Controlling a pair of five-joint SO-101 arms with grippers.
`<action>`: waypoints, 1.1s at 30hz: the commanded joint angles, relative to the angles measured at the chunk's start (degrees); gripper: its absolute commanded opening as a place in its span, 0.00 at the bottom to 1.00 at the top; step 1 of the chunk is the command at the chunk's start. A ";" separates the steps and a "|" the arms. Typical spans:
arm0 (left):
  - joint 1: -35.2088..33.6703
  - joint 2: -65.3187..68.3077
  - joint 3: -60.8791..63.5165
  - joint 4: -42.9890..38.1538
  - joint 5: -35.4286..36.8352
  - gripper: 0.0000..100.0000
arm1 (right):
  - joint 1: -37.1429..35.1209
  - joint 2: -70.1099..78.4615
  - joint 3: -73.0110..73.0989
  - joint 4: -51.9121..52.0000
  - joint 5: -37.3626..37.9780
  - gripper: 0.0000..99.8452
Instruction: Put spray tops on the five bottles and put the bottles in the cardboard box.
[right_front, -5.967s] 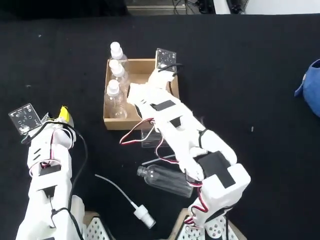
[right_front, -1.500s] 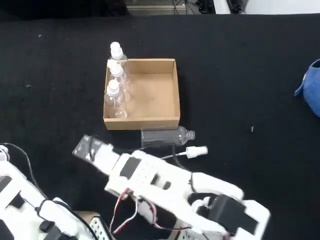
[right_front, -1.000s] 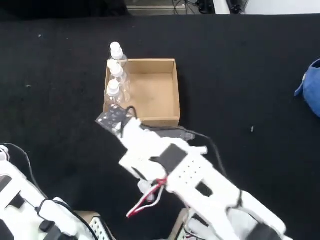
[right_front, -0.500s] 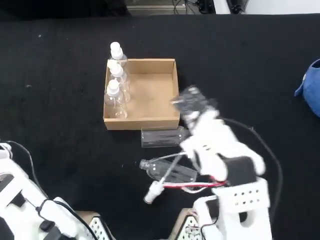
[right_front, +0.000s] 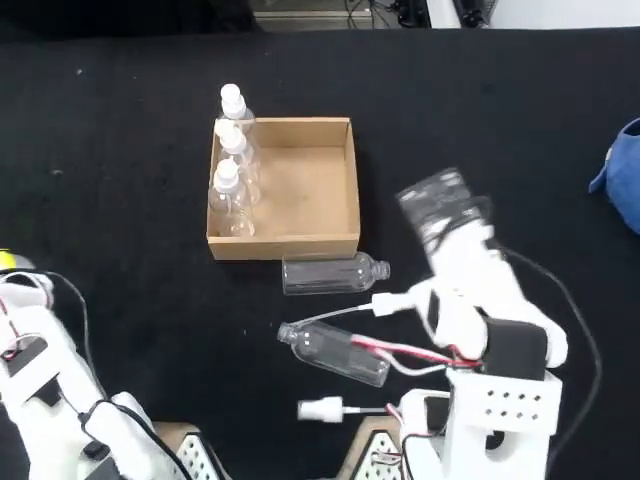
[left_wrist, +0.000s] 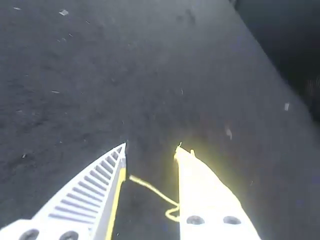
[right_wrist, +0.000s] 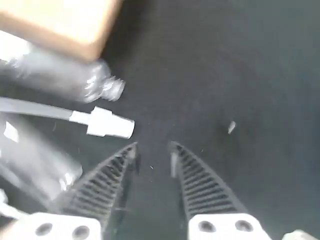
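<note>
The cardboard box (right_front: 300, 243) stands at the table's middle with three topped bottles (right_front: 229, 176) along its left wall. A clear bottle without a top (right_front: 330, 273) lies just in front of the box, its neck (right_wrist: 109, 89) close to my right gripper. A second bare bottle (right_front: 335, 352) lies nearer the arms. One spray top (right_front: 394, 303) rests between them, a short way ahead of my open right gripper (right_wrist: 152, 148), beside one finger. Another spray top (right_front: 322, 408) lies near the arm bases. My open left gripper (left_wrist: 150, 147) hovers over bare table at the left edge.
The right arm (right_front: 470, 290) stands right of the box's front corner (right_wrist: 65, 22). The left arm (right_front: 30, 345) is at the lower left. A blue object (right_front: 622, 185) lies at the right edge. Black cloth covers the table.
The right arm has swung from left of the box across its front to the right side. The loose spray top near the bases has shifted. The left arm has moved.
</note>
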 joint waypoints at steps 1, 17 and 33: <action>2.33 -0.88 -0.84 -0.44 -7.30 0.03 | -10.73 -1.27 -5.32 8.44 6.86 0.17; -4.09 -0.26 -2.51 -0.44 -6.51 0.03 | -52.75 11.38 12.70 -5.80 4.13 0.17; -13.14 -0.18 -5.23 -0.44 -2.29 0.03 | -69.36 11.65 23.69 -15.38 -1.93 0.16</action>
